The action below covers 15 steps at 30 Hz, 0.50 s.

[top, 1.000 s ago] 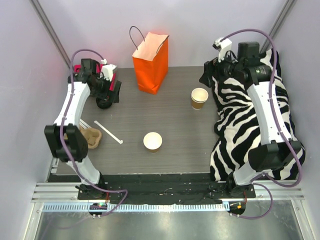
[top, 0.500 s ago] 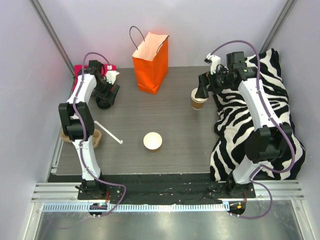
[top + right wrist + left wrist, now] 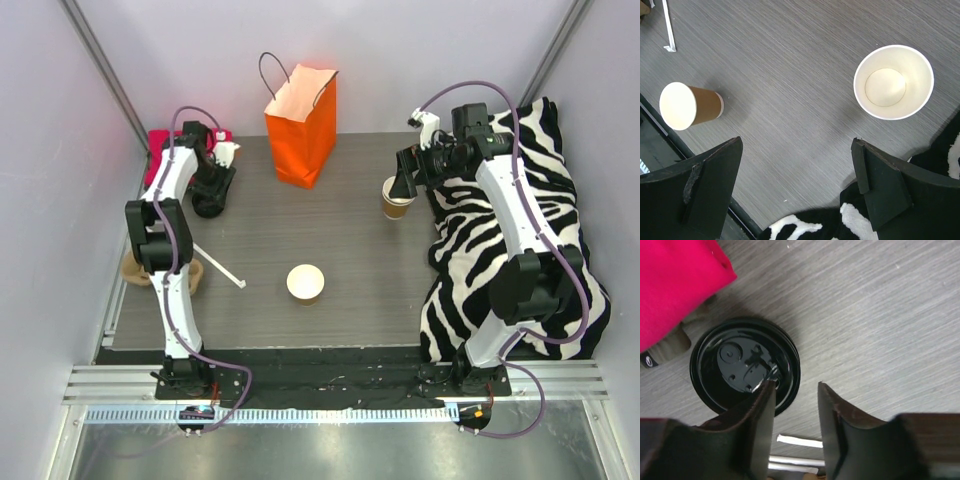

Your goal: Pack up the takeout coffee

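Your left claw (image 3: pixel 796 386) hangs low over the far left corner of the tabletop (image 3: pixel 350 240). Its fingers are parted by a narrow gap, with nothing between them. In the left wrist view one fingertip overlaps the rim of the black lid (image 3: pixel 742 367), but you cannot tell whether it touches. The lid lies upside down on the tabletop, just beside a red cloth (image 3: pixel 675 280).

Your right claw (image 3: pixel 796 145) is spread wide and grips nothing. It hovers above the far right part of the tabletop, at the edge of the zebra-striped cloth (image 3: pixel 500 240). The far kraft-paper cup (image 3: pixel 893 82) stands upright and uncovered, its white inside bare. In the right wrist view it sits beyond the finger on the right, not between the two. From the top camera the claw partly covers that cup.

The near kraft-paper cup (image 3: pixel 305 283) stands upright and lidless in the near half of the tabletop, well apart from both claws. The orange paper bag (image 3: pixel 300 125) stands upright at the far edge with its mouth open. It is between the lid and the far cup and touches neither. A white stick (image 3: pixel 217 265) lies flat to the left of the near cup. A moulded brown tray (image 3: pixel 197 272) shows partly behind the left arm.
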Motion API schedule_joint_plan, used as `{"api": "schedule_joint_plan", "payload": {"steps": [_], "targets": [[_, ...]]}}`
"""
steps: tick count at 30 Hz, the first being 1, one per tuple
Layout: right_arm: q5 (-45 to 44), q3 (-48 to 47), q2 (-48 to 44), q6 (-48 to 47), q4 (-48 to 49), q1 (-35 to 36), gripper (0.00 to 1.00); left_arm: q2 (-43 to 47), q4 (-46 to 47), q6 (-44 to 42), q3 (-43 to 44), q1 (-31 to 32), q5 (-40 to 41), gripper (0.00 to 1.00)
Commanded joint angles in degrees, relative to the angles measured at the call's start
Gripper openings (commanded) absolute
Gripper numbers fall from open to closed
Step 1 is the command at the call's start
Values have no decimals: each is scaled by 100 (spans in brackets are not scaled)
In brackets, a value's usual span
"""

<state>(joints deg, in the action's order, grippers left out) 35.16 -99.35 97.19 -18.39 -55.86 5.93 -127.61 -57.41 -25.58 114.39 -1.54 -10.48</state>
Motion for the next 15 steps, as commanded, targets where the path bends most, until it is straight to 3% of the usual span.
{"api": "schedule_joint_plan", "payload": {"steps": [1,15], "targets": [[114,-287,20,-77,-22,22,100,-211,81,211,391,-30,28,41],[26,-392,72,-138,-110,31,100,-537,-51,396,778,-127,20,30]]}}
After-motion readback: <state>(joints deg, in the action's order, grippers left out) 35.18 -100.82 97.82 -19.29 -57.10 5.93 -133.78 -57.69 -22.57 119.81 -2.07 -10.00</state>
